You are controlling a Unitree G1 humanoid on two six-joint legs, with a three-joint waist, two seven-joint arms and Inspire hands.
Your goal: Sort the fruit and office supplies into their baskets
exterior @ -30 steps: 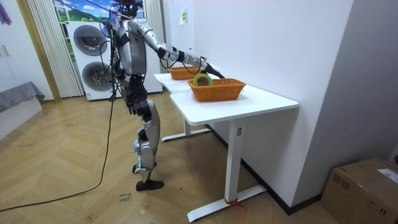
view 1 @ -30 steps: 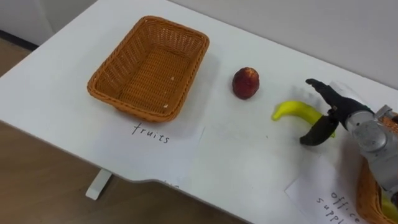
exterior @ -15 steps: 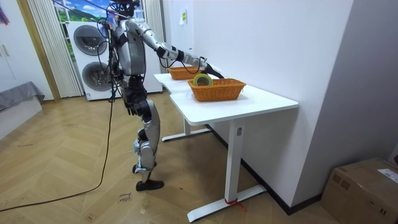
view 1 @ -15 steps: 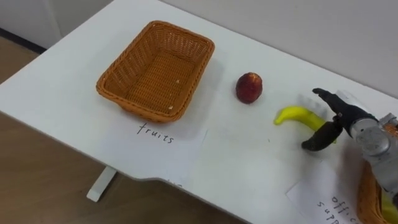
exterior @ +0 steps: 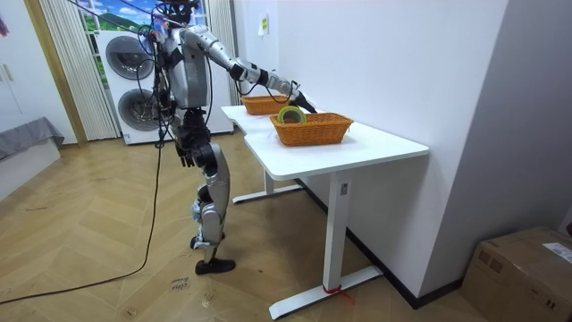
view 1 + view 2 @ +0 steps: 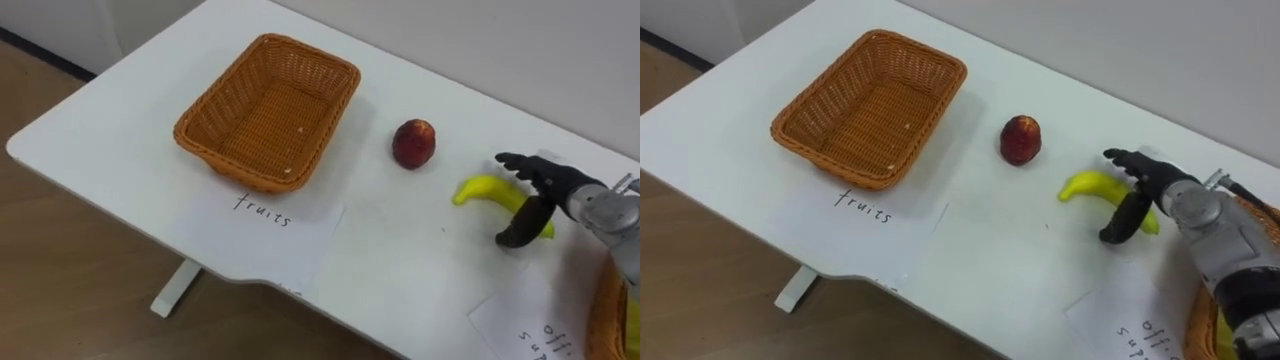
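A yellow banana (image 6: 486, 190) lies on the white table (image 6: 130, 150), right of a red apple (image 6: 414, 143). My right hand (image 6: 553, 185) is open and straddles the banana's right end, with fingers stretched over its far side and the thumb on its near side. The empty wicker fruit basket (image 6: 235, 168) stands at the left, behind a paper label (image 6: 285, 215). A second wicker basket (image 6: 604, 318) shows at the right edge; in the room view that basket (image 5: 313, 131) holds a green tape roll (image 5: 290, 114). My left hand (image 5: 184, 158) hangs by my hip.
I stand at the table's long side, which shows towards the room view's left. A second paper label (image 6: 530, 320) lies near the right basket. A wall runs close behind the table. The table's front edge (image 6: 250, 280) is near, with wooden floor below it.
The eye view has shifted a little. My right hand's fingers have come down closer over the banana, which lies where it was. The apple and the baskets have not moved.
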